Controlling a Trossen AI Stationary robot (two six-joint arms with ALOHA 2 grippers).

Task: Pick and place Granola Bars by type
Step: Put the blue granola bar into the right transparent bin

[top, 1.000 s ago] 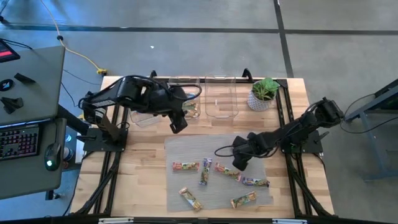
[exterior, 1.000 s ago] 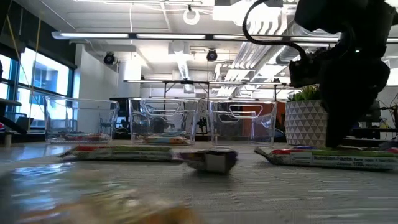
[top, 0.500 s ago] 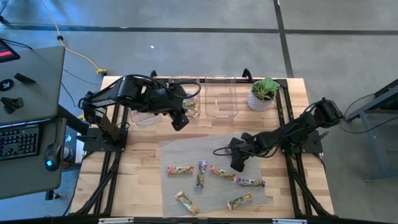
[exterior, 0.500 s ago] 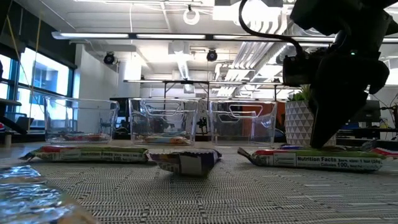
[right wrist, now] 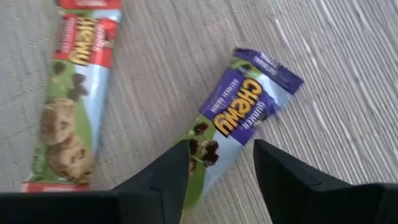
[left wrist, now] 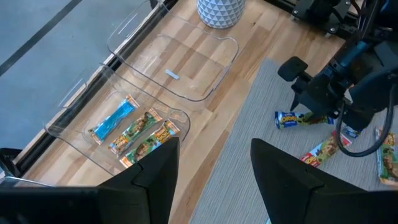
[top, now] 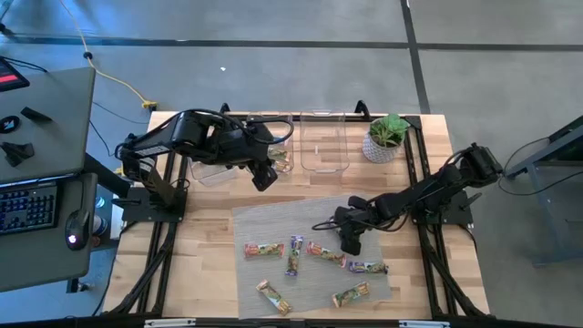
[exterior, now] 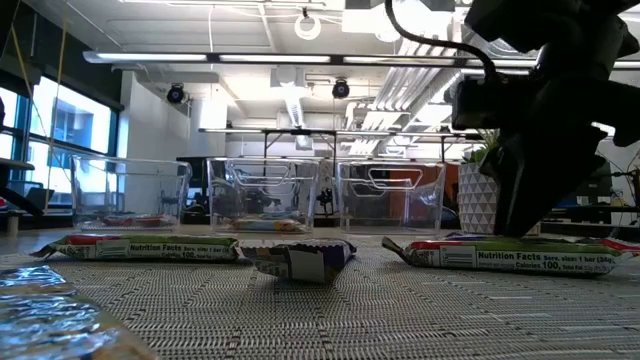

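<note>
While open, right hand (right wrist: 214, 165) (low) straddles purple bar (right wrist: 239, 121).

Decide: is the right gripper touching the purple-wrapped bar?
Cannot tell. In the right wrist view the open right gripper straddles the purple-wrapped bar; contact is unclear.

Standing on a grey concrete floor (top: 273, 27) crossed by dark seam lines. Sitting at nine o'clock of the wooden table (top: 209, 255): a grey desk (top: 46, 182) carrying a keyboard (top: 27, 208). Glowing overhead, long ceiling lights (exterior: 250, 57) among pipes; brightening at nine o'clock, tall windows (exterior: 70, 125).
</note>
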